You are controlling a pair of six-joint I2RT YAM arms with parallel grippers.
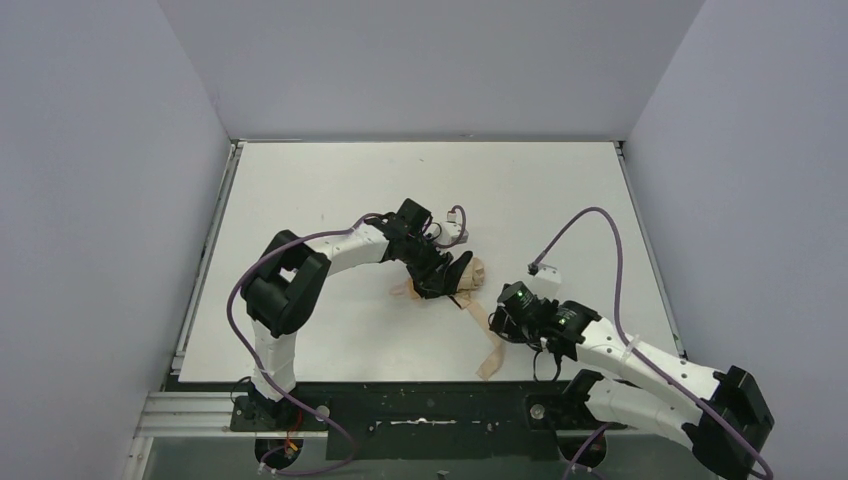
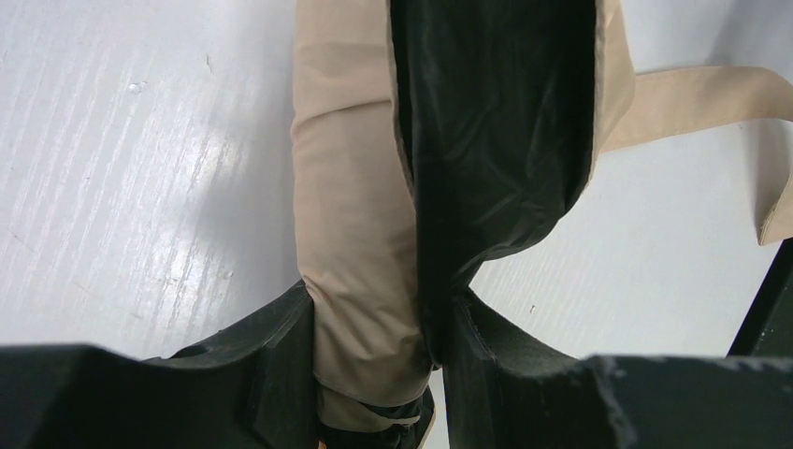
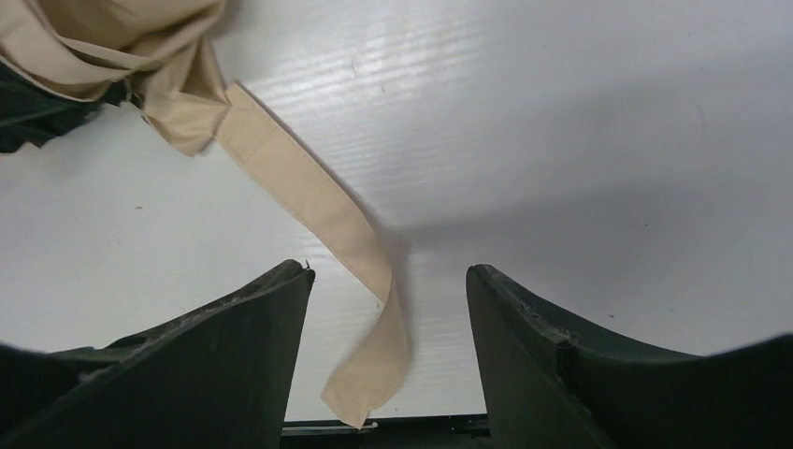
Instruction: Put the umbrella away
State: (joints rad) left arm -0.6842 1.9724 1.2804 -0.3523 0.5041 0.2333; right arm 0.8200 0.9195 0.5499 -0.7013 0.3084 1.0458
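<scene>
Top external view hides much of the umbrella (image 1: 478, 270): the left gripper (image 1: 442, 280) sits on top of its middle, so only a rounded tan end shows to the right of the black jaws and a small tan flap to their left. It lies on the white table (image 1: 330, 180), about midway between left and right and a little nearer the near edge than the far one. No shaft or handle can be made out in any view. From the two visible ends, its long axis seems to run roughly left to right, the right end slightly farther away, but the covered middle leaves this uncertain. The left wrist view is filled by the bundle at close range: a tan roll beside a fold of black lining, cut off at the top edge, with the jaws clenched on it from both sides. A flat tan strap (image 1: 488, 345) trails from the bundle toward the near right, and its free end curls up just short of the table's near edge. In the right wrist view the right gripper (image 3: 388, 290) hangs with its jaws spread and nothing between them. The strap's end appears in the gap, but whether they touch it cannot be told.
</scene>
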